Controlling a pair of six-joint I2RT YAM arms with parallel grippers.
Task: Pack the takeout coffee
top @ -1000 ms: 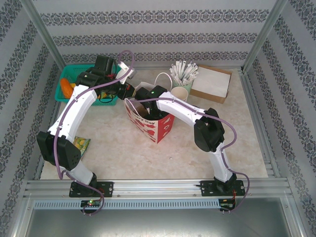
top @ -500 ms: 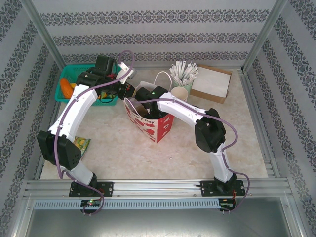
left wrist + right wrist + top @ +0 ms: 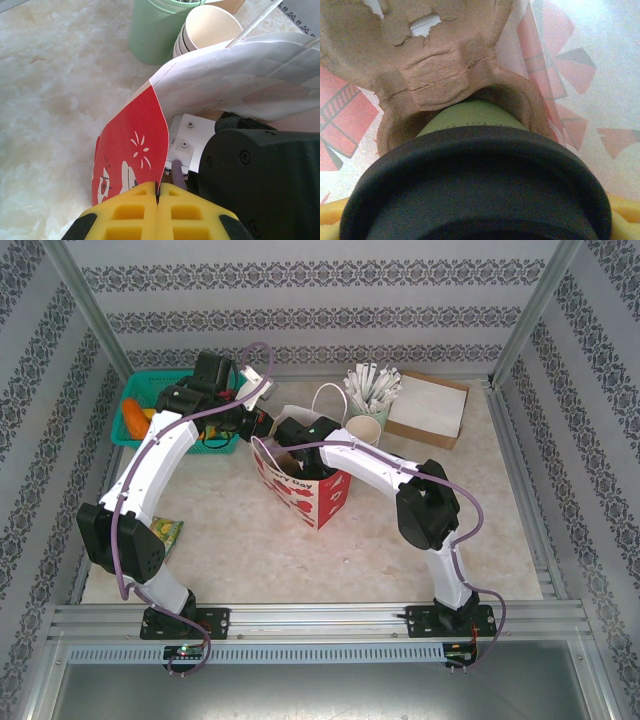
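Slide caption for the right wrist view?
Right claw grips the black-lidded takeout coffee at a well of the pulp carrier inside the gift bag.

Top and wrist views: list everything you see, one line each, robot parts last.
gift bag: one, red and white, table centre
takeout coffee: one, green with black lid, inside the bag, at the carrier
cup carrier: one, brown pulp, inside the bag
green cup: one, holds white sticks, behind the bag
paper cups: one stack, cream, beside the green cup
box: one, brown, white contents, far right
basket: one, green, far left, orange item inside
packet: one, green-yellow, near left
left claw: one, yellow, shut on the bag's edge
right claw: one, yellow, gripping the coffee
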